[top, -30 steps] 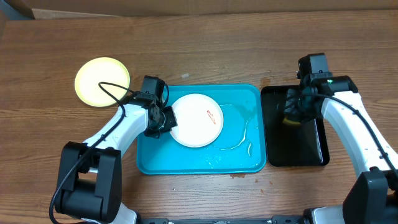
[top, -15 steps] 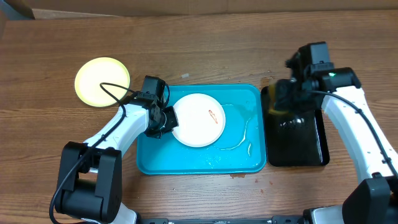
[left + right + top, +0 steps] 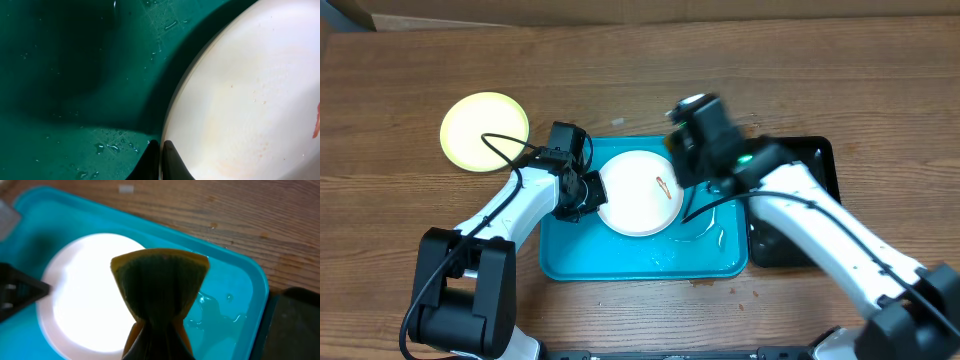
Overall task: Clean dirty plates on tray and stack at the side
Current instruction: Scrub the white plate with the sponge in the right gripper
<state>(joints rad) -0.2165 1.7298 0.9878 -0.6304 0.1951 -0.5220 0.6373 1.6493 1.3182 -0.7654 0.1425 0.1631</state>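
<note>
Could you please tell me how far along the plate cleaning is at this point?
Done, apparently: one yellow-green plate lies on the table left of the tray. In hand: the left end effector pinches the rim of a white plate in the tray, and the right end effector holds a sponge over its edge. Left: wiping off its orange smear, then stacking it aside.

Yellow-rimmed, dark-faced sponge (image 3: 160, 287), pinched narrow at bottom edge, hangs over glaring white plate (image 3: 85, 305) on wet turquoise tray (image 3: 240, 275), contact with plate unclear; black tray (image 3: 295, 325) far right.
</note>
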